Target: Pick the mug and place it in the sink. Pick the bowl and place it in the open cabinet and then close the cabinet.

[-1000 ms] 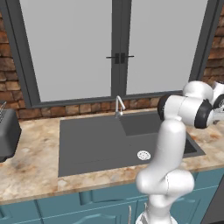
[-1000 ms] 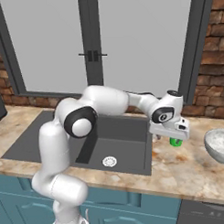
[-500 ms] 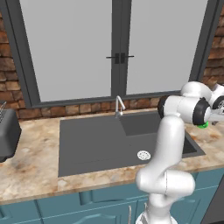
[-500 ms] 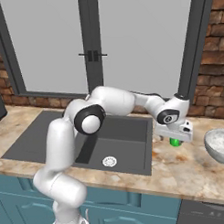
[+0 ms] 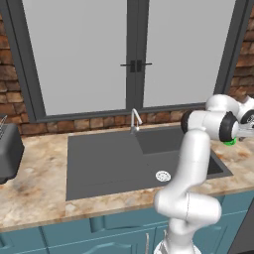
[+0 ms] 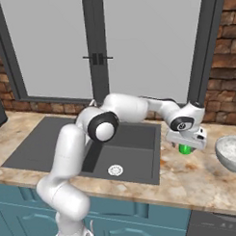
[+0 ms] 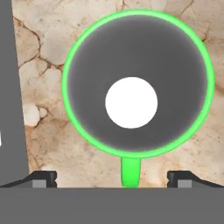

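Left base view: sink (image 5: 114, 163) recessed in the marbled tabletop (image 5: 34, 183), drain (image 5: 162, 175) toward its right, faucet (image 5: 134, 120) at the back edge. Arm reaching right past the basin; a sliver of the green mug (image 5: 229, 142) peeking out beneath the wrist, on the tabletop just right of the sink. Dark appliance (image 5: 7, 158) at far left.

Right base view: arm stretched across the sink (image 6: 67, 141) to the tabletop (image 6: 199, 175) on its right. Gripper (image 6: 186, 142) poised directly over the mug (image 6: 185, 149), mug upright, standing near the basin's right rim. Grey bowl (image 6: 231, 153) farther right on the same tabletop, well apart from the mug.

Hand view: looking straight down into the mug (image 7: 138, 85), green rim round a dark inside with a white spot at centre, handle (image 7: 131, 171) pointing toward the bottom edge. Fingertips (image 7: 40, 178) spread wide at either side of the handle, jaws released, grasping nothing. Strip of the sink (image 7: 8, 87) along the left edge.
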